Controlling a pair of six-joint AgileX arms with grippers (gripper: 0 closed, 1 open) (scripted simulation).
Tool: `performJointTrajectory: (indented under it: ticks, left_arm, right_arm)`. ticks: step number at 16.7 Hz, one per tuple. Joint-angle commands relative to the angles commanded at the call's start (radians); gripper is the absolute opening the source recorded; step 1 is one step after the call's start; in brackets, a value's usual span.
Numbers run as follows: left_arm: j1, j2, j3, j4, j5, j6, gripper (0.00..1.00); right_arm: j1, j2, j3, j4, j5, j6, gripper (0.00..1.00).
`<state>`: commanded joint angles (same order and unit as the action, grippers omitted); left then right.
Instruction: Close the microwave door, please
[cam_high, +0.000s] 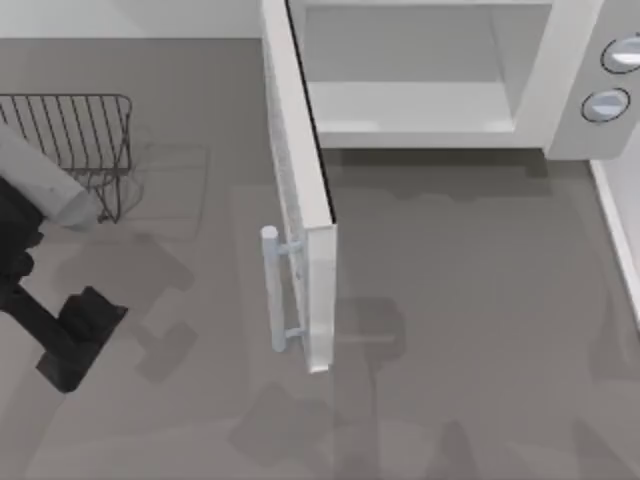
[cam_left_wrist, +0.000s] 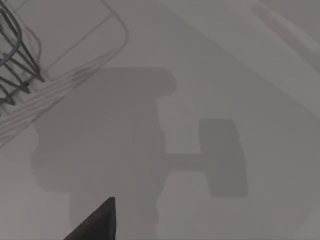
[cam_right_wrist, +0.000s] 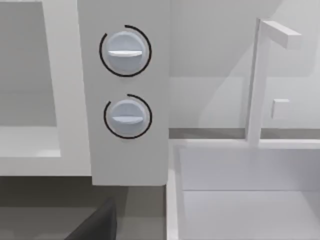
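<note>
— Grey tabletop from above: microwave door (cam_high: 300, 200) swung wide from the microwave (cam_high: 440, 90); left gripper (cam_high: 85, 335) well apart. Open?
— Cannot tell. Left wrist: bare table (cam_left_wrist: 250, 75). Right wrist: knobs (cam_right_wrist: 125, 50). I'd push beside the handle (cam_high: 272, 290)

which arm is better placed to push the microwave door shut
Left, probably. The microwave door swings out toward the top view's left, its handle facing that side, where the left tool hangs over the table near the wire rack.
</note>
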<state>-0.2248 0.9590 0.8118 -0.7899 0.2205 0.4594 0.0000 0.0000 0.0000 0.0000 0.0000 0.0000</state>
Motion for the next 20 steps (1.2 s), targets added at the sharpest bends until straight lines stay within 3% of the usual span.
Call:
performJointTrajectory:
  ticks: [7, 13, 17, 20]
  left_arm:
    - [-0.096, 0.478, 0.563, -0.393, 0.115, 0.253, 1.0]
    - [-0.147, 0.754, 0.997, -0.618, 0.192, 0.42, 1.0]
    - [-0.164, 0.843, 1.182, -0.69, 0.221, 0.485, 1.0]
    - [-0.167, 0.86, 1.227, -0.705, 0.227, 0.499, 1.0]
  right_arm:
    - [0.0, 0.0, 0.0, 0.0, 0.0, 0.0, 1.0]
    - [0.0, 0.0, 0.0, 0.0, 0.0, 0.0, 1.0]
    - [0.0, 0.0, 0.0, 0.0, 0.0, 0.0, 1.0]
    - [0.0, 0.0, 0.0, 0.0, 0.0, 0.0, 1.0]
